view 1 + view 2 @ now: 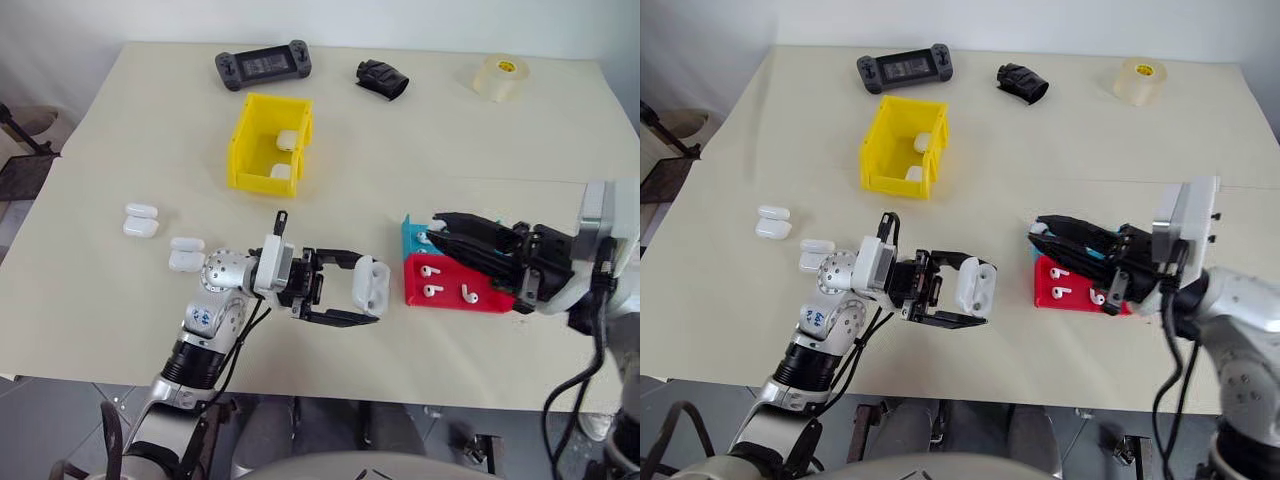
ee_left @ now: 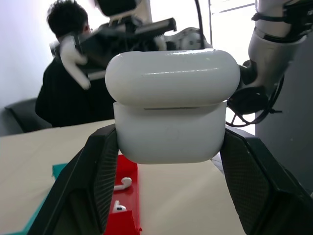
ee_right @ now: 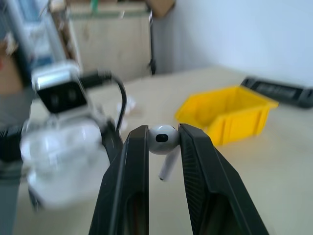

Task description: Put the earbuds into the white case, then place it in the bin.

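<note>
Earbuds are the matter now: we have one earbud (image 3: 164, 138) pinched by its head between the two black fingers (image 3: 129, 171) of our right end effector (image 1: 440, 232), its stem hanging free below, while more earbuds (image 1: 432, 271) lie in the red tray (image 1: 480, 300) at about 4 o'clock on the counter (image 1: 400, 150). Our left end effector (image 1: 368, 296) is clamped as tight as it goes on the white case (image 1: 371, 283), gripping its lower half from both sides and holding it above the counter near the middle, just at 9 o'clock of the red tray; in the right eye view the lid (image 2: 172, 78) is swung back from the body with the wells showing, so we judge it open. To do this step well, we judge that the lid must be left open, the case kept steady with its wells facing the right end effector, and the earbud brought stem-first over a well before we ease the narrow grip. A slip of the glossy bud is the risk. The yellow bin (image 1: 268, 150) waits at about 11 o'clock, with white cases (image 1: 287, 141) inside it, and other open cases (image 1: 141, 220) rest on the counter at 9 o'clock.
</note>
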